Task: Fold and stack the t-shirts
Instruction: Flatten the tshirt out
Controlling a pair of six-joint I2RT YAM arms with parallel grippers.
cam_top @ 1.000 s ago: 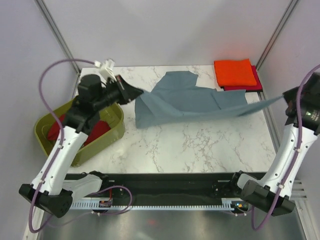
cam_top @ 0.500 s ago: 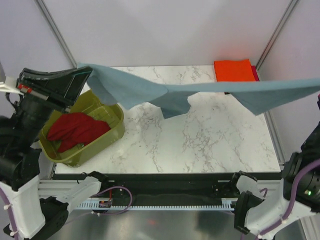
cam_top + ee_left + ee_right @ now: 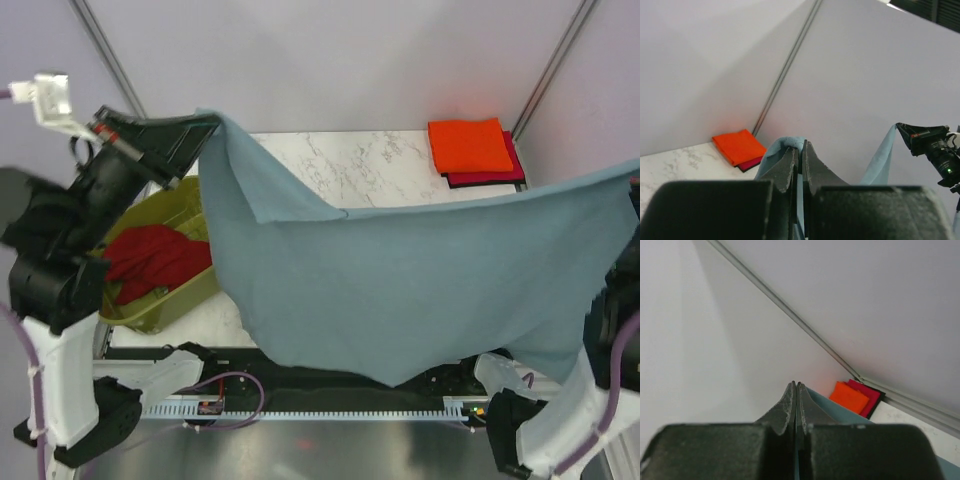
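Above table [image 3: 340, 160] | blue-grey t-shirt [image 3: 400, 290] hanging stretched left-right | left gripper [image 3: 800, 146], right gripper [image 3: 796, 389] pinching its corners | dark red t-shirt [image 3: 155, 260] showing overhead only

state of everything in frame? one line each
blue-grey t-shirt: in the air, spread between both grippers
left gripper: jaws shut on its corner
right gripper: jaws shut on its other end
orange t-shirt: folded, top of stack
magenta-red t-shirt: folded, under orange
dark red t-shirt: crumpled in tub
olive-green tub: holds dark red t-shirt
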